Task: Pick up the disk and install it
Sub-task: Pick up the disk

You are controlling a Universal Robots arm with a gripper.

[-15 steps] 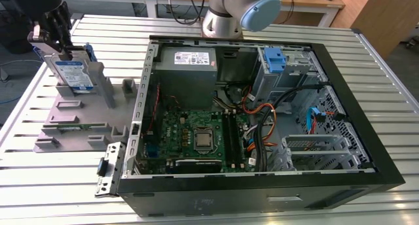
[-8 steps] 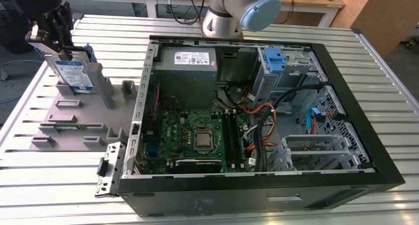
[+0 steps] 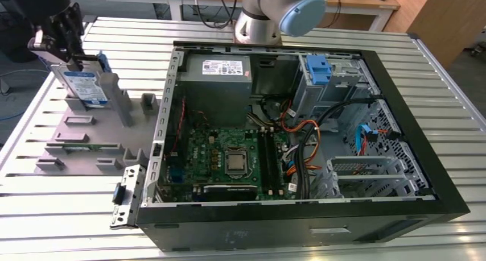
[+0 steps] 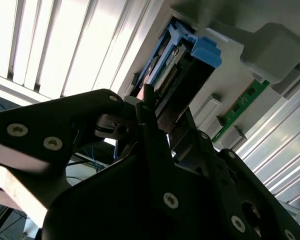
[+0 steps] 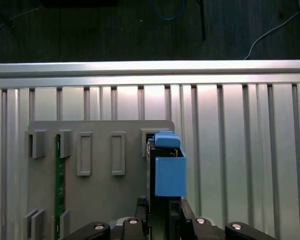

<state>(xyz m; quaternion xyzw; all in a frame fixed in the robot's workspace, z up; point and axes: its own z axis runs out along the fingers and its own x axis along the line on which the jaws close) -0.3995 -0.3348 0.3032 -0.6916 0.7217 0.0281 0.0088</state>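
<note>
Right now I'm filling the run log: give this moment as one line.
disk: upright in grey fixture | end effector: at disk top | computer case: open, disk not inside

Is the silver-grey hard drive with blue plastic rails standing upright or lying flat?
Upright. The disk stands on edge in the grey holder beside the open computer case, with the gripper at its top.
</note>
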